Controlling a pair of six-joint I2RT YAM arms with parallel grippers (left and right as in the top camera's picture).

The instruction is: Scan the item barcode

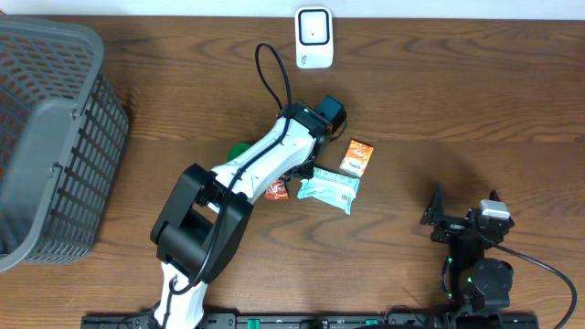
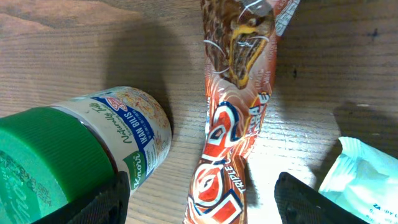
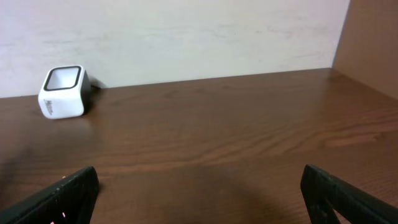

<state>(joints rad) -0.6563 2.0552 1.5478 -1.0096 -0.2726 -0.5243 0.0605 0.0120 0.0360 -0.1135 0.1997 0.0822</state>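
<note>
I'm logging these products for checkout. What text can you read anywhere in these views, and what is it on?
"Knorr": label of the green-lidded jar.
"IKAN BILIS": same label; the first letter is unclear.
"TRIPLE": orange snack wrapper; its larger lettering is twisted and unreadable.
Pale blue packet and small orange packet: print too small to read.
White scanner: no readable text.

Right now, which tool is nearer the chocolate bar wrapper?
Left. The left tool hangs directly over the chocolate bar wrapper; the right tool sits well off to the right.
</note>
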